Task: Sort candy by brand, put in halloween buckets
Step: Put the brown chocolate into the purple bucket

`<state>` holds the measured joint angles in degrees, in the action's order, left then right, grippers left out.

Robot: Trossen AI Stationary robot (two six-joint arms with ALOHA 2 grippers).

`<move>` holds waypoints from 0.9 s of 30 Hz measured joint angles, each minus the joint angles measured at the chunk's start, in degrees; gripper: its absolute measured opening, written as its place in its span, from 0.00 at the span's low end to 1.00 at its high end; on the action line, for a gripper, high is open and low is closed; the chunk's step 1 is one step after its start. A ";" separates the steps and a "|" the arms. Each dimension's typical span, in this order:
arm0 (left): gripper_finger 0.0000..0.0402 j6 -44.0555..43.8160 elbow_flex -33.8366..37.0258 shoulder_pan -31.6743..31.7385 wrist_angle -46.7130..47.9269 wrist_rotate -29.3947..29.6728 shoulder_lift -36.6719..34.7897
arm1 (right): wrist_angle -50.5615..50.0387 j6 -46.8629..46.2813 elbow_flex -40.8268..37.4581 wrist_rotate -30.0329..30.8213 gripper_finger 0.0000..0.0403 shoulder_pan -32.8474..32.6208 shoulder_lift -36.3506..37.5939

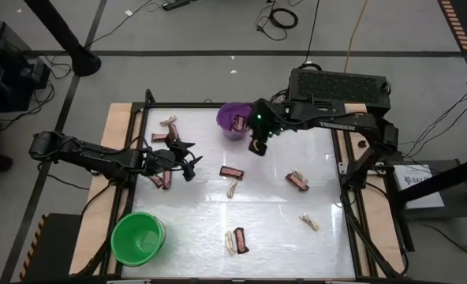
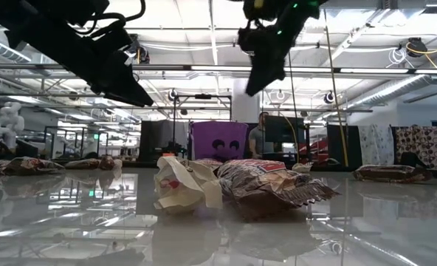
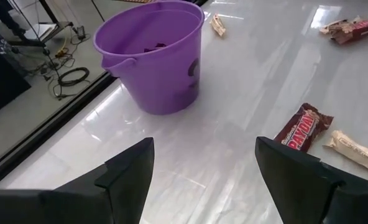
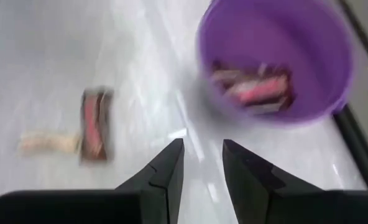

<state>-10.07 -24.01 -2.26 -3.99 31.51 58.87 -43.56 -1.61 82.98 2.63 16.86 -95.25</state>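
Note:
The purple bucket [image 1: 233, 118] stands near the table's far edge with several dark bars inside it [image 4: 258, 87]. The green bucket [image 1: 137, 237] sits at the near left corner. Dark brown bars [image 1: 232, 171] and cream twisted wrappers [image 1: 232, 188] lie scattered flat on the table. My right gripper [image 1: 257, 146] hovers just right of and nearer than the purple bucket, its fingers [image 4: 202, 165] a narrow gap apart and empty. My left gripper [image 1: 188, 162] is left of centre, wide open [image 3: 202, 168] and empty, facing the purple bucket [image 3: 156, 56].
More candy lies at the far left [image 1: 168, 122], beside the left gripper [image 1: 158, 180], right of centre [image 1: 297, 181], [image 1: 309, 222] and near the front [image 1: 237, 241]. In the low view a cream wrapper [image 2: 178, 188] and a bar [image 2: 266, 181] lie close up. A raised black frame [image 1: 344, 170] borders the table.

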 joint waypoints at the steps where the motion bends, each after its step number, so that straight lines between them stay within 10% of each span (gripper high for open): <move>1: 0.71 -0.02 0.00 0.00 0.02 0.00 0.00 | -1.44 0.01 0.00 0.00 0.26 -0.75 0.45; 8: 0.71 -0.11 -0.81 0.00 1.32 0.02 0.00 | -11.01 -0.47 -0.35 -0.01 0.26 -7.54 1.10; 13: 0.71 -3.71 -7.18 0.14 18.52 -0.90 0.02 | -7.83 -0.15 -4.10 0.00 0.26 -12.95 1.03; 27: 0.71 -19.58 -22.48 20.39 50.74 -10.44 6.83 | 26.18 6.93 -21.99 0.00 0.26 -24.43 1.08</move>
<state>-29.65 -46.49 18.13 46.75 21.07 65.70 -17.38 5.32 60.99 2.63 -7.58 -94.17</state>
